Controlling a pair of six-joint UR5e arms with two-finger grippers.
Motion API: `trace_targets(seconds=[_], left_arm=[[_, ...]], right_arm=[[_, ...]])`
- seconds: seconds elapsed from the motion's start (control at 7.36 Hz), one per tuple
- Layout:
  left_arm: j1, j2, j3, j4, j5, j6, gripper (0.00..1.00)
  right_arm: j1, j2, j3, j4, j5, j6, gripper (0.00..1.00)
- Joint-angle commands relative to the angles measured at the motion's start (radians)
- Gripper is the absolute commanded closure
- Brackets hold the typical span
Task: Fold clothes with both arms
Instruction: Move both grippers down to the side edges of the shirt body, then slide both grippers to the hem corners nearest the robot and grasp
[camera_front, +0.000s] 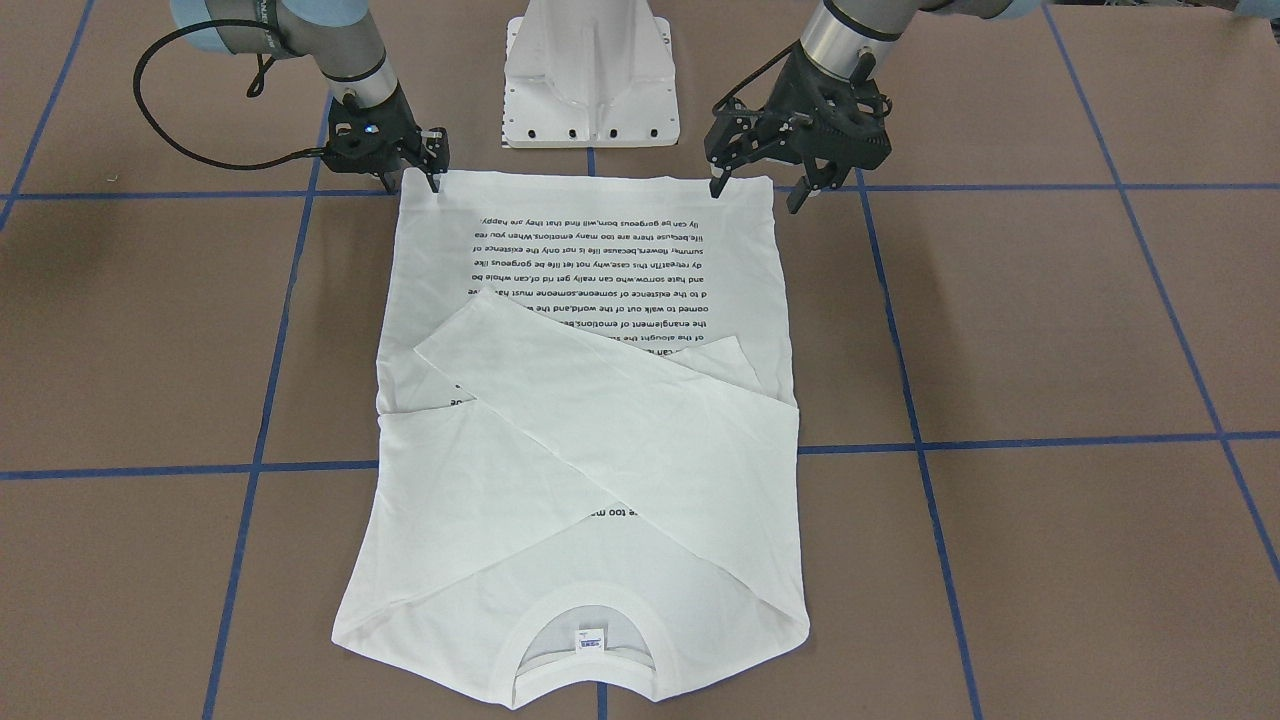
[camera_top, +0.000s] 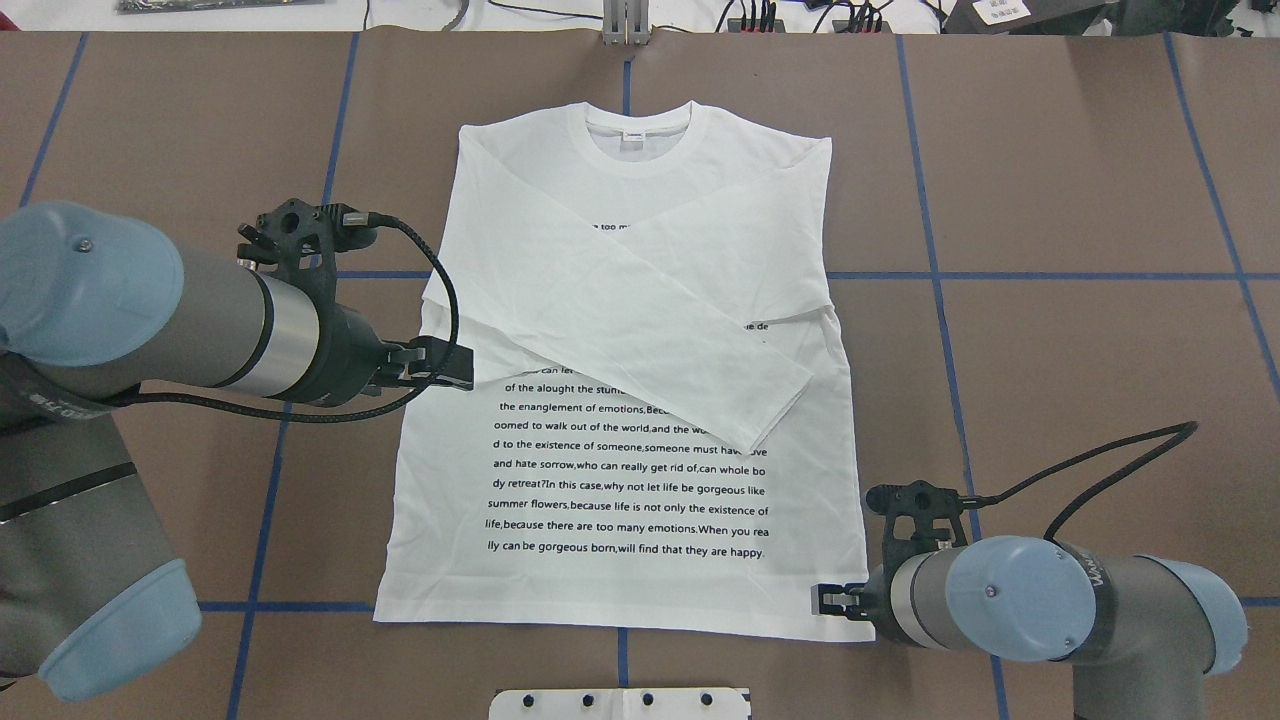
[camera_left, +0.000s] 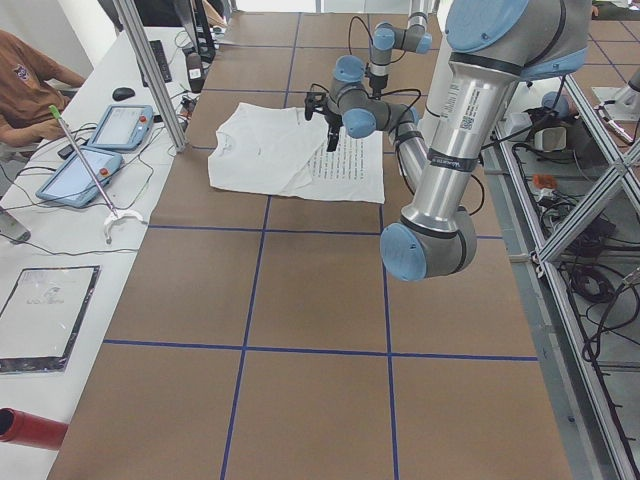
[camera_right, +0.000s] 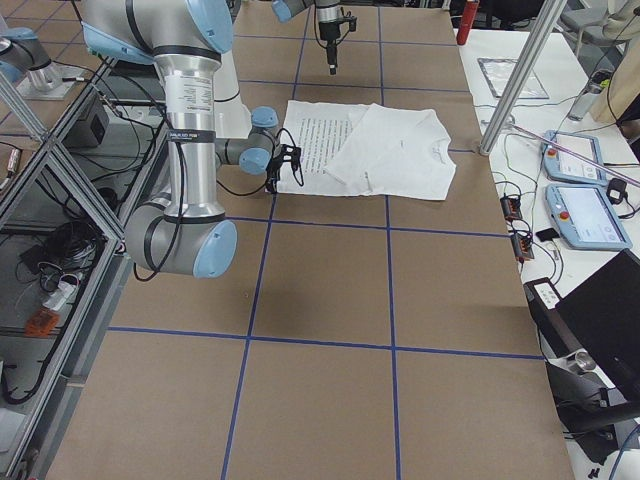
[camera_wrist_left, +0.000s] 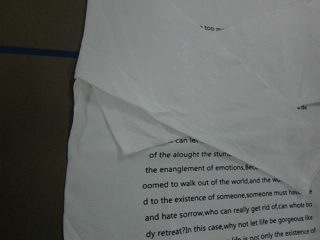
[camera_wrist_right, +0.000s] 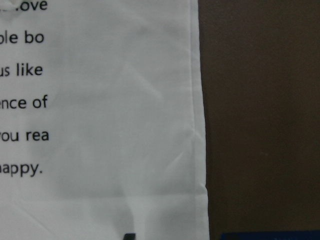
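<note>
Judging by the layout, this step is the bottom-up fold, hem carried toward the collar (camera_top: 630, 140).

The left gripper (camera_front: 757, 196) hangs well above the table (camera_top: 1050, 350) with its fingers spread and nothing in them. Its wrist camera looks down from a height on the shirt's left edge and the crossed sleeves (camera_top: 650, 320). So it's got the longer trip: I'd send it down to the left hem corner (camera_top: 385, 612) first.

In the middle, the shirt (camera_top: 620, 480) lies flat with the text side up. The collar is on the far side from the robot and the hem on the near side, and both sleeves are folded across the chest.

On the right, the right gripper (camera_top: 826, 601) is low at the right hem corner. Its fingers look spread around the corner and not pinching it yet.

My tips:
- Close both grippers at matching spots and catch both layers of fabric.
- Lift together at the same height so the hem stays straight.
- Go slow over the sleeves, since they're only lying there and could drag or slide.
- Land the hem square near the collar.
</note>
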Motion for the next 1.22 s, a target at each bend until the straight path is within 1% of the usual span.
trace_targets(seconds=[0.0, 0.95, 1.09], left_arm=[[0.0, 0.001, 0.002, 0.0, 0.0, 0.0, 0.01], [0.002, 0.003, -0.001, 0.0, 0.0, 0.0, 0.01], [0.002, 0.003, -0.001, 0.0, 0.0, 0.0, 0.01]], right_arm=[[0.0, -0.008, 0.006, -0.002, 0.003, 0.013, 0.37], [-0.004, -0.014, 0.006, -0.002, 0.018, 0.024, 0.38], [-0.004, -0.012, 0.006, -0.002, 0.023, 0.024, 0.43]])
